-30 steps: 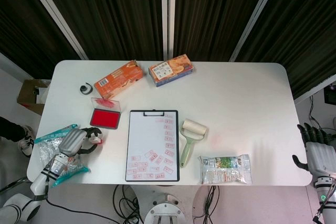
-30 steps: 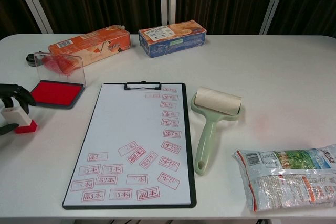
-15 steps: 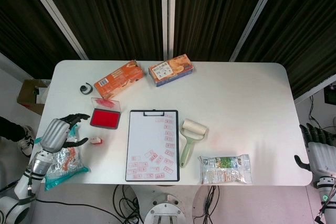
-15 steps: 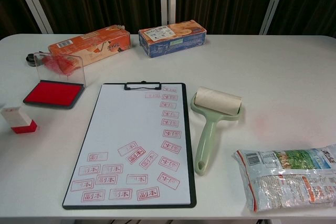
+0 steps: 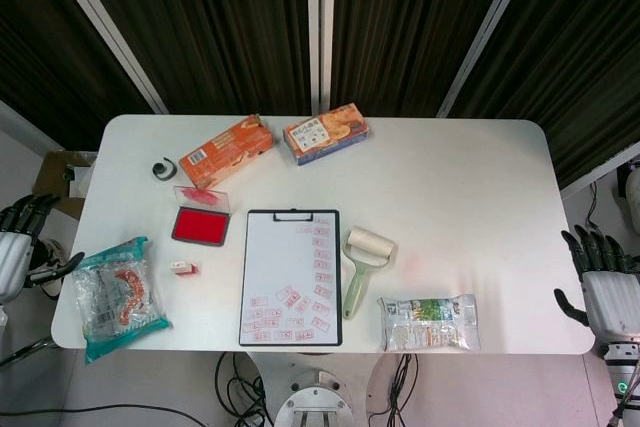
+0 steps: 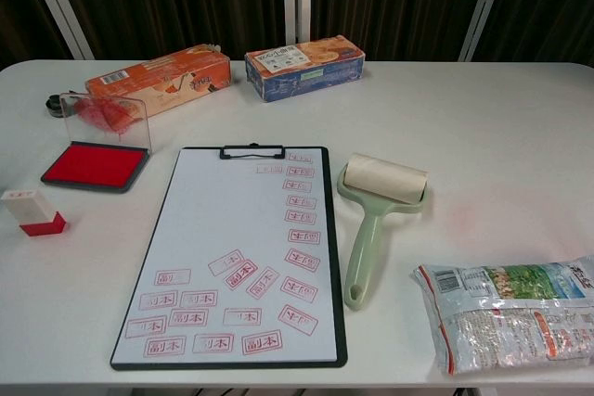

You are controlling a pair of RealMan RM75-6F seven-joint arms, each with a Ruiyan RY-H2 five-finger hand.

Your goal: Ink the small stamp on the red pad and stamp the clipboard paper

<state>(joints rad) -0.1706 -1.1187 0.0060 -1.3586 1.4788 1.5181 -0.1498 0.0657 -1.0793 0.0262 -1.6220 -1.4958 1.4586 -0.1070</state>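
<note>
The small stamp, white on top with a red base, stands free on the table left of the clipboard. The red ink pad lies open just beyond it, its clear lid raised. The clipboard holds white paper with many red stamp marks along its right side and bottom. My left hand hangs off the table's left edge, fingers spread, holding nothing. My right hand sits beyond the right edge, fingers spread and empty. Neither hand shows in the chest view.
A green lint roller lies right of the clipboard. A snack bag sits front right, another bag front left. Two boxes and a small black ring are at the back.
My left hand let go of the small stamp and drew back to the left, off the table. The stamp stays standing by the ink pad. The right hand barely moved.
</note>
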